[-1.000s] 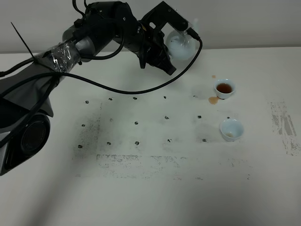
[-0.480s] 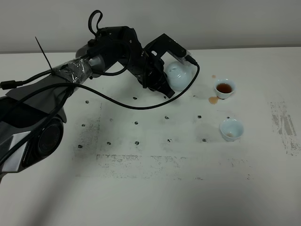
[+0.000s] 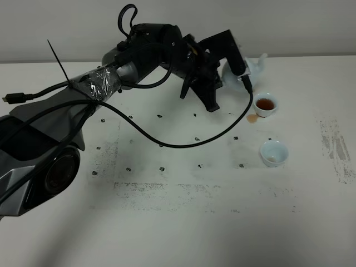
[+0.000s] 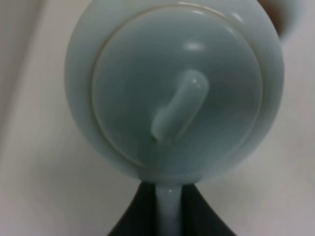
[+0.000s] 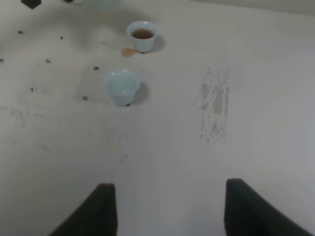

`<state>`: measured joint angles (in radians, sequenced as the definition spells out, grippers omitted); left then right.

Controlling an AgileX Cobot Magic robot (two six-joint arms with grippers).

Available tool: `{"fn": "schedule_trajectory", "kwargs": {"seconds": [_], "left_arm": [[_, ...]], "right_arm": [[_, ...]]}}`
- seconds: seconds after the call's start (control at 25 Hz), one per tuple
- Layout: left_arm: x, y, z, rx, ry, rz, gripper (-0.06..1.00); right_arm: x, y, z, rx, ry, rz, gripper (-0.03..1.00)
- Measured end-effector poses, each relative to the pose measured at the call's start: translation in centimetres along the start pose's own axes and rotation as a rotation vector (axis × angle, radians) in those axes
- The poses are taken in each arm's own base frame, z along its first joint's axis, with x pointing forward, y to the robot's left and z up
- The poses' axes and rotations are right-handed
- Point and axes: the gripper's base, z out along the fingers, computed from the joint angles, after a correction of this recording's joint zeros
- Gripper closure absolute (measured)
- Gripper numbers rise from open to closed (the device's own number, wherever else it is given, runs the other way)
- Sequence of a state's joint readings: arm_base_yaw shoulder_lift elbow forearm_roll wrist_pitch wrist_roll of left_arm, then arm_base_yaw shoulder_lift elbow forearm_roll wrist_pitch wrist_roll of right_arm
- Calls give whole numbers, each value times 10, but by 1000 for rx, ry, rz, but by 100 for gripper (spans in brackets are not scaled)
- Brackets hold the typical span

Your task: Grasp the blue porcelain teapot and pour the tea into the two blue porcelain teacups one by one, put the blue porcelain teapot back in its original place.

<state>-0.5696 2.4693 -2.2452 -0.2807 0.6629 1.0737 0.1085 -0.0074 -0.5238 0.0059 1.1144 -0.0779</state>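
Left end effector point(image 3: 238, 69) gripping teapot point(image 4: 172, 98), 2 teacups point(image 3: 265, 104) point(image 3: 274, 153)

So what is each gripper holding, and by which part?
The left gripper holds the blue porcelain teapot by its loop handle; the right gripper is open, empty.

Logged on my rig:
- Left arm point(image 3: 146, 51): glossy black links. Crinkled silver tape wrap point(image 3: 92, 83) at 10 o'clock, grey-black rounded base housing point(image 3: 33, 161) at 8 o'clock.
- Black cable point(image 3: 161, 146), slack loop.
- Thin black cable tie point(image 3: 55, 53).
- Right gripper point(image 5: 172, 211): two black wedge fingers point(image 5: 103, 211).
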Motion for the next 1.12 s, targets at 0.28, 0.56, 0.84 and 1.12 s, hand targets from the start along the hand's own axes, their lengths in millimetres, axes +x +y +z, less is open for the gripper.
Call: {"fn": "schedule_trajectory", "kwargs": {"seconds": [0.28, 0.56, 0.84, 1.12], "left_arm": [[-39, -18, -7, -45, -76, 305, 88], [-47, -33, 4, -37, -63, 513, 88], [-48, -42, 3, 8, 3, 676, 88], [-55, -41, -25, 72, 24, 724, 88]], "right_arm": [[0, 0, 0, 0, 0, 0, 50], [0, 0, 0, 0, 0, 0, 50], [0, 0, 0, 0, 0, 0, 50], [0, 0, 0, 0, 0, 0, 50]]}}
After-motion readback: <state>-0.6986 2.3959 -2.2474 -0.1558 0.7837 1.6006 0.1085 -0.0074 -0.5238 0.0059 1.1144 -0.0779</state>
